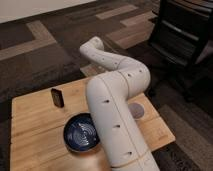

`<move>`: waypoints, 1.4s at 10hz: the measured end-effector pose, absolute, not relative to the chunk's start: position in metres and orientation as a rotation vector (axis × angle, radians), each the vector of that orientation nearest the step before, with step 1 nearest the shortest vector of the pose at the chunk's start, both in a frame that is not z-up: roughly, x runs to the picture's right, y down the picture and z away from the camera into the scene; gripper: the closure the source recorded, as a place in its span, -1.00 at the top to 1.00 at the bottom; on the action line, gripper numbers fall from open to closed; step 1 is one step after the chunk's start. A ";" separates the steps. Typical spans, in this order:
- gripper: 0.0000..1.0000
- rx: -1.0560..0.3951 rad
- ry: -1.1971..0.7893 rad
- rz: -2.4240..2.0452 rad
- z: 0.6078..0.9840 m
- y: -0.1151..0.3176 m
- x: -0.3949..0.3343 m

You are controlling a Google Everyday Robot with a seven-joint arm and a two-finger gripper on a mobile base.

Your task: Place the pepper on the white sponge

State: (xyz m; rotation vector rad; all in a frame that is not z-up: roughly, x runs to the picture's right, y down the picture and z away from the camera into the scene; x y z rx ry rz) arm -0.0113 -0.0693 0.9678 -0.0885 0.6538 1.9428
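Soft, even indoor light falls from above, fairly dim. The smooth white jointed robot arm (117,110) is the brightest thing, pale along its top and greyer on its lower side. It throws a faint, diffuse shadow on the light wooden table (35,130). The black office chair (182,30) sinks into darkness. The whole view is blurred, with smeared edges. The gripper is out of sight
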 end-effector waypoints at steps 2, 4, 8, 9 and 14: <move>0.30 -0.094 0.642 1.963 0.971 -0.063 -0.006; 0.30 -0.091 0.627 1.979 0.974 -0.060 0.001; 0.30 -0.088 0.637 2.021 0.976 -0.047 0.020; 0.30 -0.092 0.637 2.021 0.976 -0.046 0.019; -0.96 -0.079 0.645 2.020 0.955 -0.053 0.026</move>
